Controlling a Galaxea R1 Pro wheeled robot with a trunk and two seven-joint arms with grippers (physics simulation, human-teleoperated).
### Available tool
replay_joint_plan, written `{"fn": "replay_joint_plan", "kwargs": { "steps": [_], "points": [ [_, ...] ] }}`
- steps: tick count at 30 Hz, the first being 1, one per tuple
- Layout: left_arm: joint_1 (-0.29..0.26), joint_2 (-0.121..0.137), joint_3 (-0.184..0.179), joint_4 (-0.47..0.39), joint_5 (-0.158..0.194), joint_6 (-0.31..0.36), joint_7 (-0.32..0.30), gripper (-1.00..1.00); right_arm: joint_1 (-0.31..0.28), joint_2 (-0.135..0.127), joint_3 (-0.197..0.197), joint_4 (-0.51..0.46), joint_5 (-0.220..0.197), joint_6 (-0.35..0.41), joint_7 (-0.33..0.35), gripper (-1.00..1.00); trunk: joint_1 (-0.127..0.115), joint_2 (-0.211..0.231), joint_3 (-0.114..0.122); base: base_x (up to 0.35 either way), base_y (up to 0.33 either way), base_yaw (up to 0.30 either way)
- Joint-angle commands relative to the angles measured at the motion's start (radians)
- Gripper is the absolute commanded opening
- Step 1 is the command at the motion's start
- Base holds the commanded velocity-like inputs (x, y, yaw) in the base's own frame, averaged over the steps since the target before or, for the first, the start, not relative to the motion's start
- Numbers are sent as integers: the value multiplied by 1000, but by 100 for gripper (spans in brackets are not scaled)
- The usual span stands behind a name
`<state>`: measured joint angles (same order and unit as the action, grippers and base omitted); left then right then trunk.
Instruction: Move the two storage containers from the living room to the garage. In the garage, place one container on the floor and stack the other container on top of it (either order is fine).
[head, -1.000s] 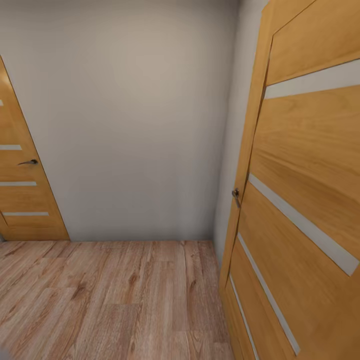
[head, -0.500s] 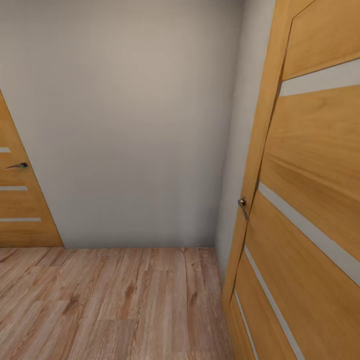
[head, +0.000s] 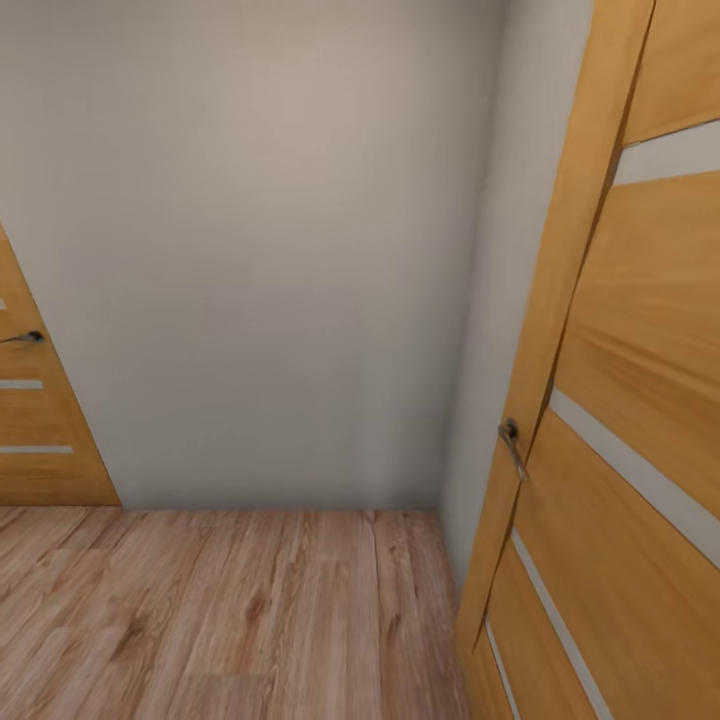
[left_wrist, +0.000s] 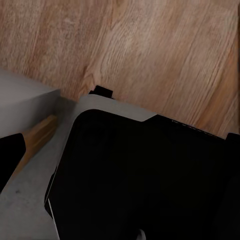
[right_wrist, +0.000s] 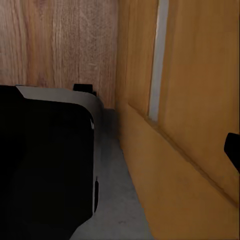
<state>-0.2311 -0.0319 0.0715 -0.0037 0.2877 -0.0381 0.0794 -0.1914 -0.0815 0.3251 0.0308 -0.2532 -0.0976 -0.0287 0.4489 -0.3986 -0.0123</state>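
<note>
Because only dark fingertips (left_wrist: 9, 159) poke in at the edges of the wrist views, I cannot tell whether the left pincer (left_wrist: 120, 150) or the right pincer (right_wrist: 120, 150) is released or clenched; nothing is seen between the tips. Beyond the left pincer lies the robot's black body (left_wrist: 140, 180) with its pale grey rim, and past that a light wood-plank floor (left_wrist: 150, 55). A grey wall foot (left_wrist: 25, 100) and a strip of orange wood (left_wrist: 40, 134) sit to one side of it. Just beside the right pincer stands an orange wooden door (right_wrist: 200, 90) with a pale inlaid stripe, very near the black body. From the head, that door (head: 640, 400) with its metal handle (head: 511, 440) rises close on the right, a plain grey wall (head: 270, 260) stands ahead, and a second door (head: 35, 430) stands far left.
</note>
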Motion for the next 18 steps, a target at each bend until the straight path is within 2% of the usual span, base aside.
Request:
{"fn": "replay_joint_plan", "kwargs": {
  "steps": [1,9,15,18],
  "points": [
    [-1,0,7,1,1,-3,2,100,-2,0,17,3,-12,-7,-7,100,1,-1,-1,321,0,0],
    [0,1,7,1,1,-3,2,100,-2,0,17,3,-12,-10,-7,100,1,-1,-1,321,0,13],
    [-1,1,7,1,1,-3,2,100,-2,1,17,3,-12,-13,-7,100,1,-1,-1,318,0,230],
    [0,1,7,1,2,-3,2,100,-2,0,17,3,-12,-13,-7,100,1,-1,-1,174,0,161]
  ]
}}
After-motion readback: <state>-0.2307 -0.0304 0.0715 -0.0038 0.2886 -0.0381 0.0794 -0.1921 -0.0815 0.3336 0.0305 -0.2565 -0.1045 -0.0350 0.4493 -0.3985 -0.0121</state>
